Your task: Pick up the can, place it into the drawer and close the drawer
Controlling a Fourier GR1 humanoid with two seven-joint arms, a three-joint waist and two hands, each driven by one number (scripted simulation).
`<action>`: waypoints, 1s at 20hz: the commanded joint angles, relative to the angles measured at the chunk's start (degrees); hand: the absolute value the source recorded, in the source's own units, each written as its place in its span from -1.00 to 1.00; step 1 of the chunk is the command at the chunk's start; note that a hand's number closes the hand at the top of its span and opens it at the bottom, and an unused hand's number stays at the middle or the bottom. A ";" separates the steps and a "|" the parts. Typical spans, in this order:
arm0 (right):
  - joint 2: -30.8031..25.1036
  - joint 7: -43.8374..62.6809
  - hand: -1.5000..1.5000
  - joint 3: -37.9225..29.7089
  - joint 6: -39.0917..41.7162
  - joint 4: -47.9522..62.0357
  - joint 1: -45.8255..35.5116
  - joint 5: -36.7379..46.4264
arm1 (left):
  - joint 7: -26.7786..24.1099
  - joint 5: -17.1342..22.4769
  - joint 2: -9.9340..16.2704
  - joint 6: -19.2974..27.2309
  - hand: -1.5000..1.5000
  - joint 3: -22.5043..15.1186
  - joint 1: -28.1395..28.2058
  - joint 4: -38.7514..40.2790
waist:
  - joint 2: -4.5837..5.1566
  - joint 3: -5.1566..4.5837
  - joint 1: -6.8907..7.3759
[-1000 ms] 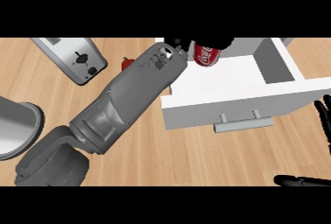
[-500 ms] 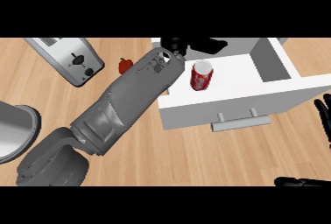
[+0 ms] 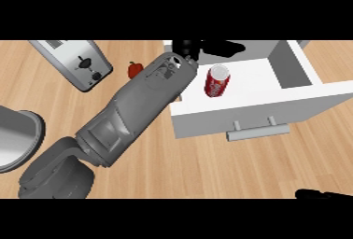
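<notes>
Red can (image 3: pixel 216 82) lying in the open white drawer (image 3: pixel 276 100), just beside the left hand (image 3: pixel 207 47), let go, fingers partly cut off, right hand (image 3: pixel 322 194) mostly hidden, can't tell its grip.

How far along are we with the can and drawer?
The can already lies inside the open drawer, free of the left hand, which hovers above the drawer's back. Closing the drawer is left: its handle juts out, untouched.

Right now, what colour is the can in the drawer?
Red with white lettering and a pale top; the can shows in the head view, inside the white drawer.
</notes>
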 commanded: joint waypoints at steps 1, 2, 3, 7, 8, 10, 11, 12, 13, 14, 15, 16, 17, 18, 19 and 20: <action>-1.69 -1.84 -1.00 2.27 -0.70 -0.78 -1.46 7.61 | 0.99 1.96 0.00 -0.03 -1.00 -0.73 -0.58 -1.81 | -0.20 0.00 1.05; -3.02 -1.91 -1.00 1.95 0.68 -1.26 -0.88 7.15 | -0.39 2.47 0.00 0.49 -1.00 0.06 -0.57 -1.25 | -0.09 0.00 0.66; -3.08 -2.09 -1.00 2.91 0.08 -1.51 -1.53 9.38 | 1.29 3.08 0.00 -0.49 -1.00 0.12 -1.46 -1.47 | -0.36 -0.01 1.62; -4.21 -5.28 -1.00 4.29 0.33 -0.72 -1.60 13.36 | -3.64 5.27 0.00 1.19 -1.00 2.28 -0.74 -2.50 | -0.29 -0.01 2.20; -4.77 -3.73 -1.00 5.34 0.12 -3.01 -1.14 16.17 | -3.50 5.02 0.00 0.35 -1.00 2.37 -1.28 -2.14 | -0.65 -0.06 3.03; -4.44 -5.48 -1.00 7.95 -1.99 0.42 -3.45 22.09 | -2.54 6.30 0.00 1.80 -1.00 1.71 -1.80 -3.91 | -0.58 -0.02 3.24; -5.80 -4.16 -1.00 7.73 -1.24 -0.83 -2.86 23.33 | -4.12 5.64 0.00 1.47 -1.00 1.93 -1.41 -2.58 | -0.73 -0.05 3.62; -6.42 -5.99 -1.00 8.54 -1.73 1.23 -3.08 26.14 | -4.11 5.78 0.00 0.44 -1.00 3.16 -2.33 -1.78 | -0.76 -0.05 4.43; -7.22 -5.31 -1.00 9.77 -1.15 0.18 -3.24 27.79 | -3.27 5.57 0.00 3.06 -1.00 0.88 -2.31 -2.78 | -0.81 -0.03 3.58; -9.05 -6.86 -1.00 8.36 -0.77 2.11 -3.59 28.48 | -5.84 5.71 0.00 2.45 -1.00 1.68 -0.74 -2.91 | -0.75 -0.03 3.96; -8.66 -3.36 -1.00 11.18 -1.44 2.59 -6.74 32.40 | -2.64 5.58 0.00 2.01 -1.00 1.44 -3.62 -1.90 | -0.84 -0.07 4.81; -9.21 -4.18 -1.00 12.39 -2.28 1.85 -5.41 36.21 | -3.27 5.83 0.00 1.11 -1.00 2.51 -3.44 -1.86 | -0.98 -0.10 5.13; -8.39 -6.66 -1.00 13.83 -4.49 7.53 -7.63 38.73 | -2.94 5.76 0.00 3.37 -1.00 0.55 -2.56 -3.46 | -0.84 -0.02 5.26; -9.09 -4.35 -1.00 13.28 -3.68 6.62 -8.15 39.26 | -1.76 5.47 0.00 2.38 -1.00 1.40 -3.65 -0.98 | -1.00 -0.05 5.42; -8.08 -7.48 -1.00 15.74 -5.96 9.98 -6.35 42.43 | -1.99 5.26 0.00 1.63 -1.00 1.03 -1.71 -3.68 | -1.36 -0.05 6.62; -7.83 -7.45 -1.00 18.22 -6.81 10.95 -6.86 45.57 | -1.78 5.81 0.00 1.62 -1.00 1.45 -2.72 -3.20 | -1.14 -0.04 6.05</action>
